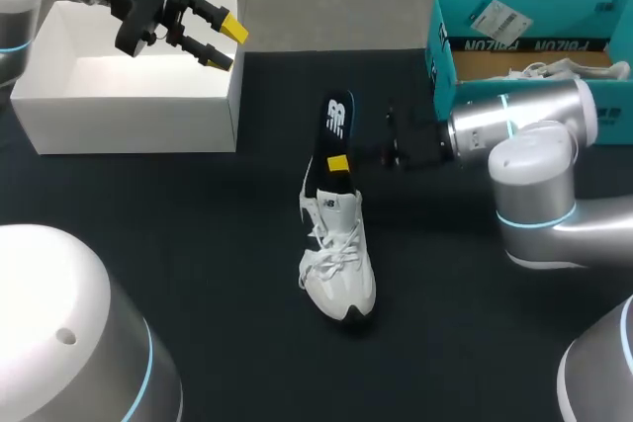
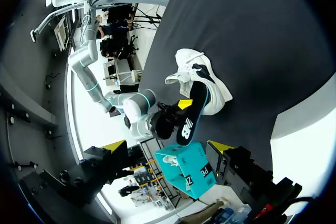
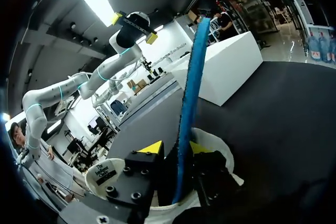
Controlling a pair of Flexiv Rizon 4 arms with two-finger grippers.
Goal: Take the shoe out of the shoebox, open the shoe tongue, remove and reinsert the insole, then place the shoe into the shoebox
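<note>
One shoe (image 1: 338, 264) out, one insole (image 1: 337, 121), two boxes (image 1: 129, 106) (image 1: 495, 46), two pincers (image 1: 227, 43) (image 1: 341, 160).

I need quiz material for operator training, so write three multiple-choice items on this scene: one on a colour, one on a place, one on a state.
1. The shoebox is: A teal; B red; C white.
2. The shoe with the insole sticking out stands: A in the shoebox; B on the black table; C on the floor.
3. The right gripper is: A open; B shut on the insole; C shut on the shoe.
Key: 1 A, its walls are teal. 2 B, its sole rests on the table. 3 A, both fingers stand partly open around the insole.
</note>
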